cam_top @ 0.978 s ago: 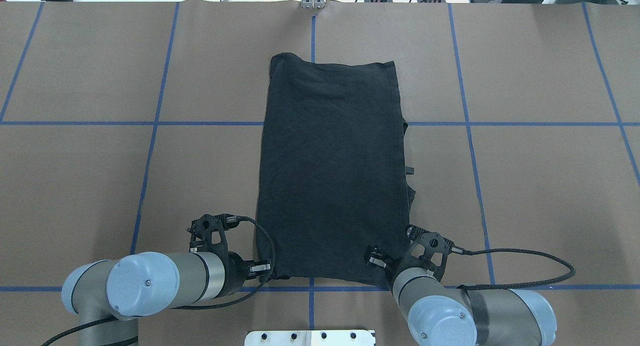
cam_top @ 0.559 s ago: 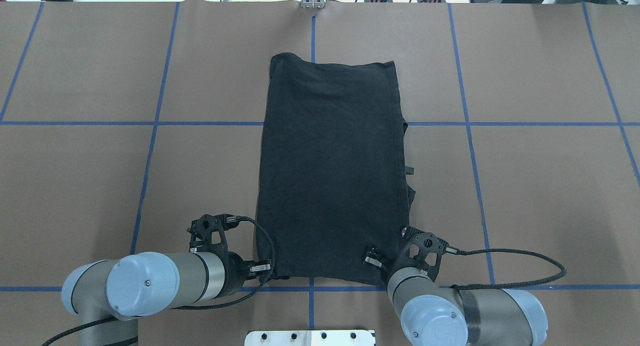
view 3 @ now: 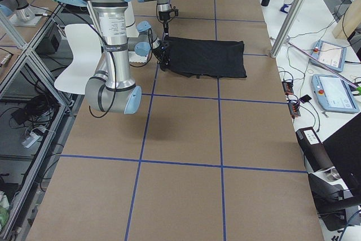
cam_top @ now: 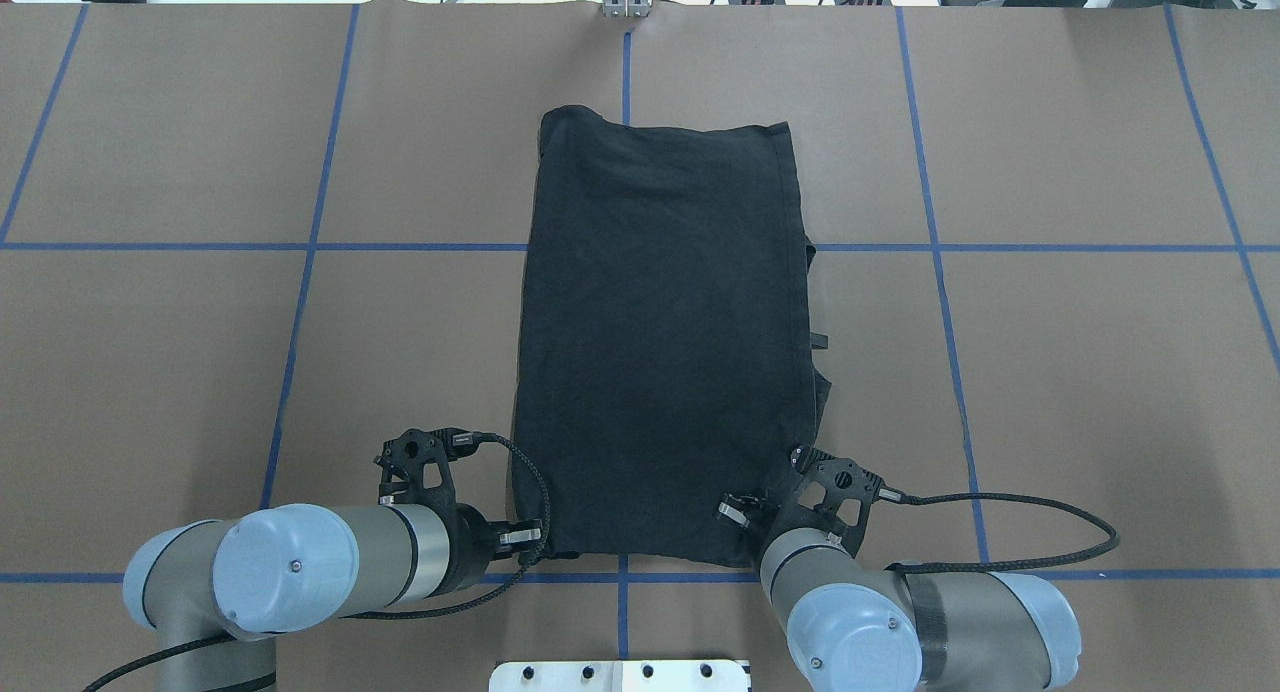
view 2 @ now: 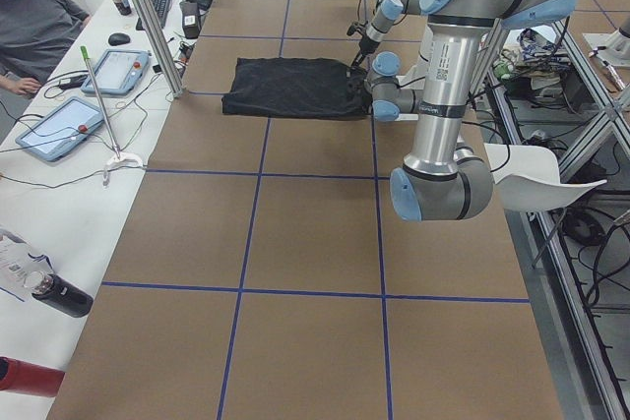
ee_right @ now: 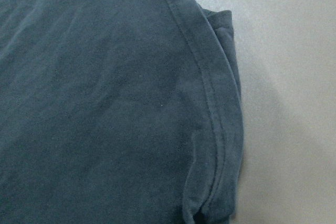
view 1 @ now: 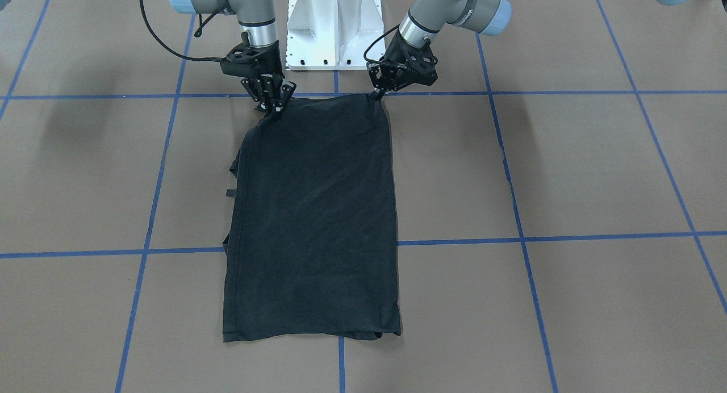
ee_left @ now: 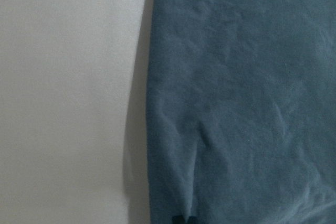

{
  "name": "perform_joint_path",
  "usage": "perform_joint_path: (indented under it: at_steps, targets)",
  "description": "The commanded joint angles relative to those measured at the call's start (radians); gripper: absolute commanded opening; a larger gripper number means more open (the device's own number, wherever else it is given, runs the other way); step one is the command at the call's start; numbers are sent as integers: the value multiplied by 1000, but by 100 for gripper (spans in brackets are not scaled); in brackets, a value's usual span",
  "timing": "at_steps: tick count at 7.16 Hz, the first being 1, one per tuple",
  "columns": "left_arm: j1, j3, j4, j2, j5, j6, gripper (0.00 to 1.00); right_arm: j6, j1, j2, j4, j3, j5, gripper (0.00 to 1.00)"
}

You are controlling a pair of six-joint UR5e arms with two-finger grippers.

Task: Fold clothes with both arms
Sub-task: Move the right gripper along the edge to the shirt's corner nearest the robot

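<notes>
On the brown table (cam_top: 200,372), between the two arms, the black T-shirt (cam_top: 660,342) is lying plain side up as a long, narrow rectangle. Its short near edge is sitting just beside the blue tape line (cam_top: 1180,575) in front of the white pedestal (view 1: 329,29).

Judging from that shape, the lengthwise folds are already done. Both long sides are lying turned in and no logo is showing. Only a bit of bunched sleeve fabric (cam_top: 818,377) is poking out along the robot's right-hand side.

The left gripper (view 1: 377,96) is clenching the near left corner, and its wrist view is showing a crease running up from the pinched cloth. The right gripper (view 1: 272,108) is reaching down on the near right corner with its fingers drawn together on the hem. The hem is rising slightly toward them, so this gripper appears to be grasping the shirt too.

By my reading, the crosswise fold is what is remaining. Both corners are waiting to be lifted together and carried toward the far edge, halving the rectangle. Neither corner is looking raised clear of the table yet.
</notes>
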Motion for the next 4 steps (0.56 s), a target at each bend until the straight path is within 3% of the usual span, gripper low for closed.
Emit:
perform_joint_path:
  at_steps: [1,4]
  targets:
    - [-2,-3,0,0,-1,-1,0,16,3,1,-9,-2,-7,0]
    - [-9,-53,6,6,-4,1,0,11,44,15,-10,17,-5,0]
